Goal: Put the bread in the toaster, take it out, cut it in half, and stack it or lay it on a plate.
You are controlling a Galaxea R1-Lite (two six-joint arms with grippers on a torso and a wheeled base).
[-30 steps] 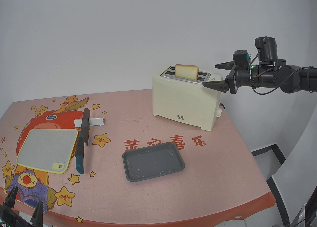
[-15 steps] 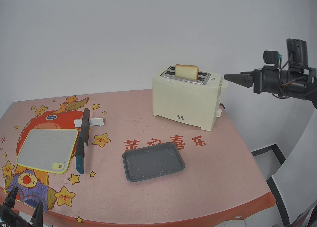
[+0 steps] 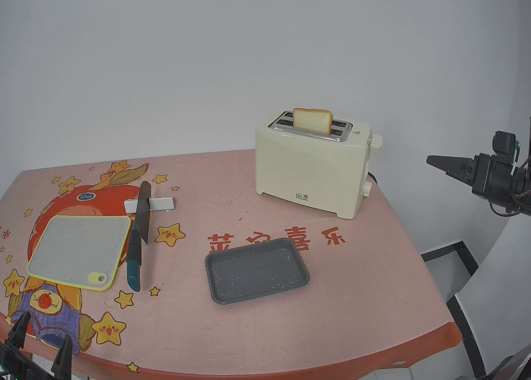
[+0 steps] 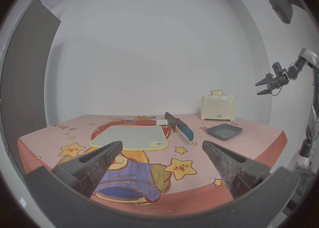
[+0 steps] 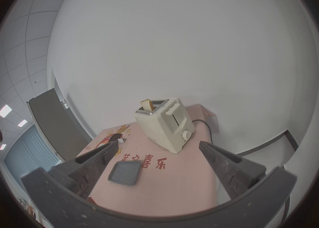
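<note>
A slice of bread [image 3: 312, 120] stands upright in the near slot of the cream toaster [image 3: 312, 176], its top half sticking out. The dark grey plate [image 3: 256, 270] lies in front of the toaster with only crumbs on it. My right gripper [image 3: 442, 162] hangs open off the table's right side, level with the toaster and well apart from it, holding nothing. From the right wrist, the toaster [image 5: 162, 127] and bread [image 5: 146, 104] lie far ahead between the fingers. My left gripper [image 4: 162, 147] is open and empty at the table's near left corner.
A white cutting board [image 3: 77, 251] with a yellow rim lies at the left. A knife [image 3: 138, 234] with a teal handle lies along its right side, the blade resting on a small white block [image 3: 157, 204]. The toaster's cord [image 5: 202, 124] runs off behind it.
My right gripper has pulled back from the toaster's right end, moving right past the table's edge. The bread and toaster have not moved.
</note>
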